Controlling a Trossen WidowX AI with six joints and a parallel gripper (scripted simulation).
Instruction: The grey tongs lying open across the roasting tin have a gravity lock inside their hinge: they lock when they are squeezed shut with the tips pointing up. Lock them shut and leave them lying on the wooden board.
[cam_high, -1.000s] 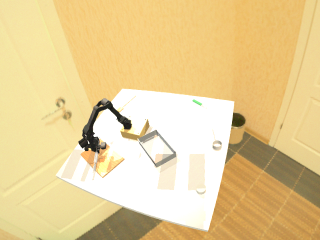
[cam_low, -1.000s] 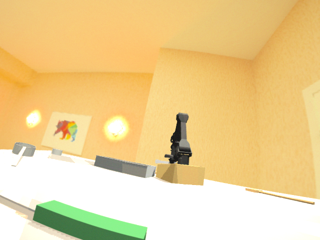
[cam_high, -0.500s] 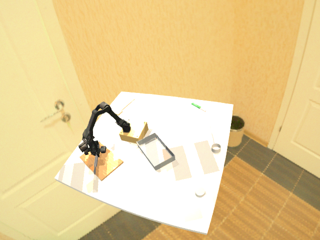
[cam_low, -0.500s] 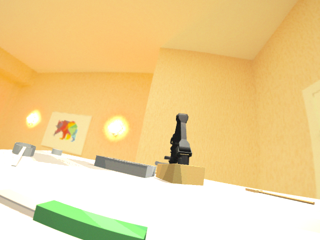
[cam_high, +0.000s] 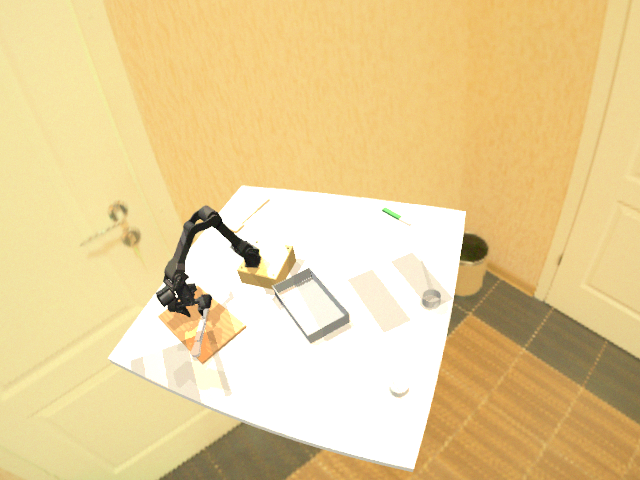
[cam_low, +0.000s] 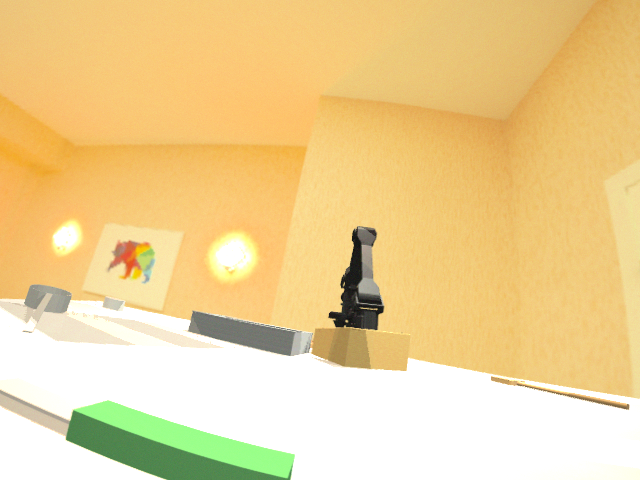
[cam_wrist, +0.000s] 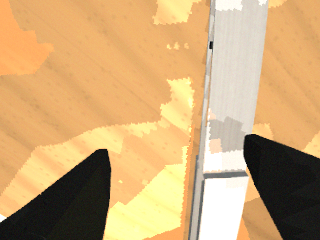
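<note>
The grey tongs (cam_high: 200, 333) (cam_wrist: 235, 90) lie lengthwise over the wooden board (cam_high: 227, 322) (cam_wrist: 75, 100), one broad arm face up. The arms look close together in the wrist view; their lock cannot be seen. The tongs are not visible in the exterior view. My gripper (cam_high: 195, 311) (cam_wrist: 178, 151) is open, low over the board. Its fingers stand on either side of the tongs, the right fingertip very near or touching them and the left one well clear. The grey roasting tin (cam_high: 329, 330) (cam_low: 248, 333) stands on the table, empty of the tongs.
A tan block (cam_high: 258, 277) (cam_low: 382, 351) stands under the arm's base, beside the tin. A green-handled tool (cam_high: 391, 213) (cam_low: 180, 439), a wooden utensil (cam_high: 253, 214) (cam_low: 573, 395), a grey round cup with a handle (cam_high: 431, 298) (cam_low: 47, 298) and a small white dish (cam_high: 399, 387) (cam_low: 113, 302) lie farther off.
</note>
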